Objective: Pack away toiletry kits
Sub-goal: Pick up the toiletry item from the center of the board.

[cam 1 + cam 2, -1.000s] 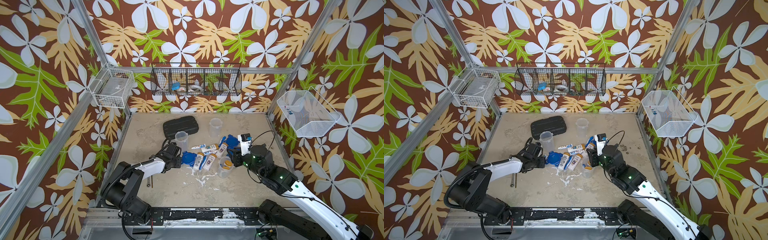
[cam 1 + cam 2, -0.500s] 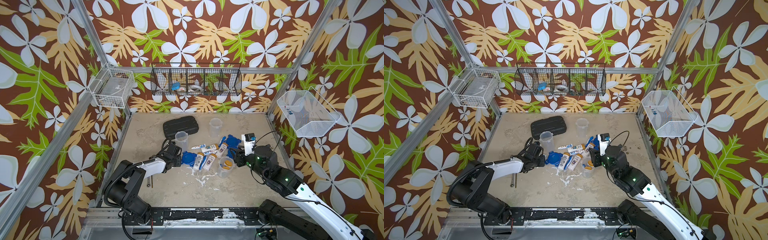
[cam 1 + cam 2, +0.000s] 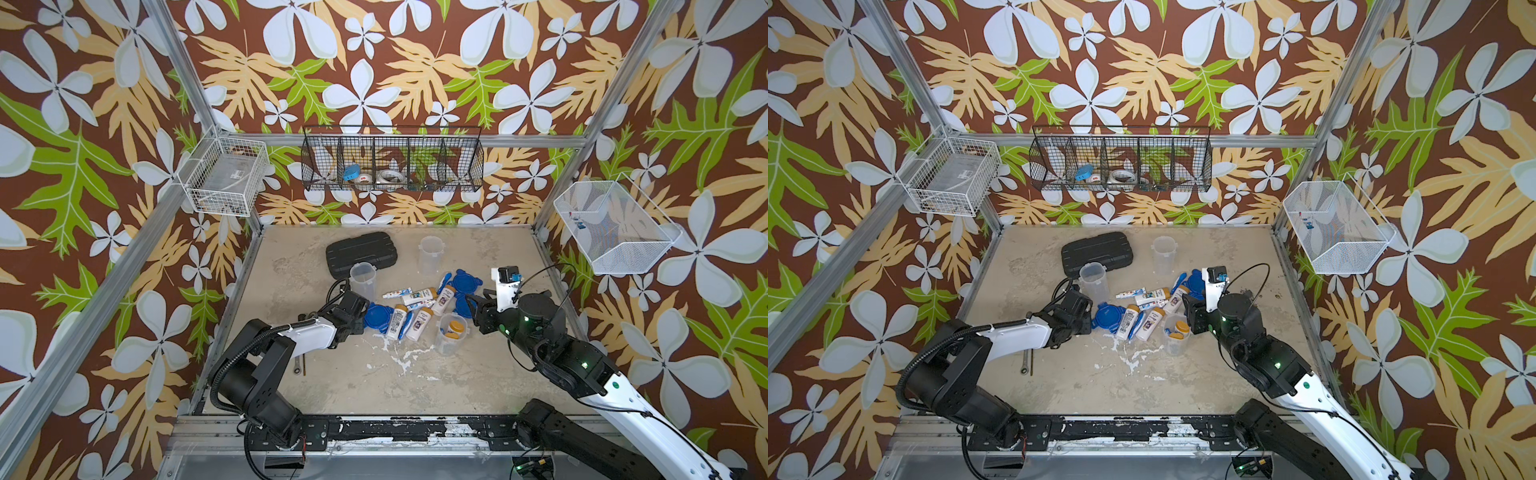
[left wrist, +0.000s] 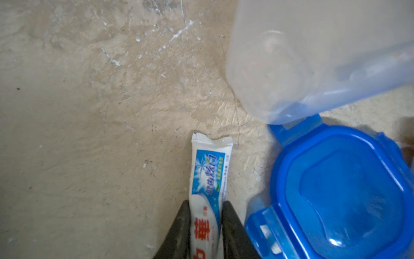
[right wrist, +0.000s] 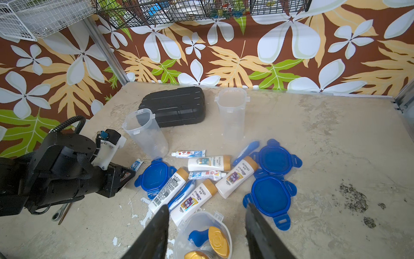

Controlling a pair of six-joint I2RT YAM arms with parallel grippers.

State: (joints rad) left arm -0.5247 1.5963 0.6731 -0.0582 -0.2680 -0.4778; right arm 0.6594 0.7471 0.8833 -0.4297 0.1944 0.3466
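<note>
Currently the toothpaste tube (image 4: pixel 209 175) lies flat on the tabletop (image 4: pixel 89 134). Its crimped end sticks out past the left pincer (image 4: pixel 206 204). Both black fingers (image 4: pixel 181 224) sit against its sides, so that pincer is narrow and clamped on the tube.

Just beside the tube, a blue clip lid (image 4: pixel 336 190) lies flat. An empty clear tumbler (image 4: pixel 291 56) stands upright next to the lid.

Past the lid is the loose pile:
- four white bottles (image 5: pixel 237 179) with orange-tan caps, on their sides
- two spare tubes (image 5: pixel 188 153)
- two blue toothbrushes (image 5: pixel 246 150)
- two more lids (image 5: pixel 276 159), touching each other

At the near edge of the pile, a loaded tumbler (image 5: pixel 201 226) holds two orange-capped bottles and a blue toothbrush.

The right pincer (image 5: pixel 206 204) is spread wide and grips nothing. It hovers high above the table without touching it.

Toward the back, a third tumbler (image 3: pixel 430 254) stands upright and empty. It is near the black ribbed case (image 3: pixel 361 253). A small wrench (image 3: pixel 297 367) lies by the left arm.
</note>
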